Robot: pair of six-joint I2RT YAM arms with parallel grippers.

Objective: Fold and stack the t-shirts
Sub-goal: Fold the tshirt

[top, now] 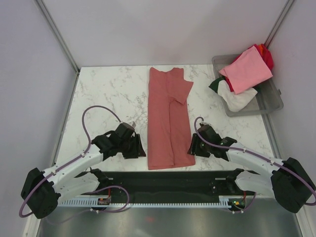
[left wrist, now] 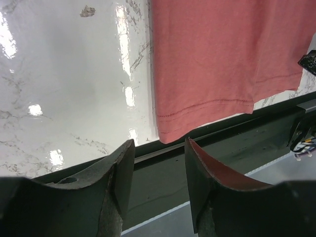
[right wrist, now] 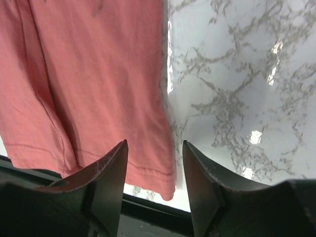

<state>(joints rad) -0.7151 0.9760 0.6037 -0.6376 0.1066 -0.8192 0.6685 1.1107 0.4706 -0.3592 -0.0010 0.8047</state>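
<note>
A dusty brick-red t-shirt [top: 169, 118] lies flat on the marble table, folded lengthwise into a long strip, its hem at the near edge. My left gripper [top: 139, 148] stands open just left of the hem's left corner [left wrist: 170, 131], holding nothing. At the strip's right side my right gripper [top: 191, 146] is open, with the hem's right corner [right wrist: 163, 180] showing between its fingers and lying on the table. Other t-shirts, light pink [top: 247, 69], bright red [top: 266, 55], white [top: 238, 98] and dark green [top: 216, 84], are piled in the tub at the back right.
The clear grey plastic tub [top: 270, 101] stands at the table's back right corner. A black rail [top: 168, 185] runs along the near edge between the arm bases. White walls enclose the table at left, back and right.
</note>
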